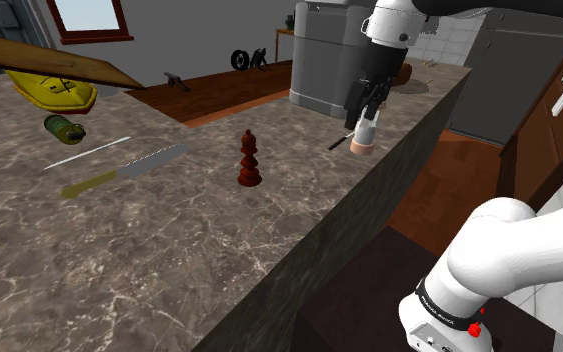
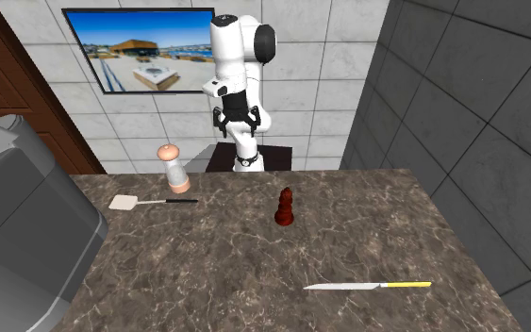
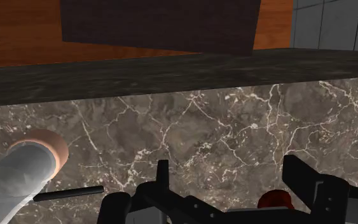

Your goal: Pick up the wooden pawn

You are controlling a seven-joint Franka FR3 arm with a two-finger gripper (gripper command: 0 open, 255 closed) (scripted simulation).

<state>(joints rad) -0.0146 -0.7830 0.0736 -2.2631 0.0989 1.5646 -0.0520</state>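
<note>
The tabletop (image 1: 169, 250) looks like hard marbled stone, so a descent carried too far would likely jam the fingertips against it. A wide swing could strike the grey appliance (image 1: 329, 60) at the far end. The end effector (image 1: 362, 105) hangs above the tabletop's edge near the stand with its fingers spread and nothing between them. The shaker (image 2: 171, 165) stands near it to one side, and a careless sideways sweep might topple it. The dark red pawn (image 2: 285, 207) stands upright on open tabletop, apart from the shaker. In the wrist view its top (image 3: 276, 198) peeks in beside one finger, off centre. The pawn is small and rounded, so closing before it is centred would probably tip it over or squeeze it out.
</note>
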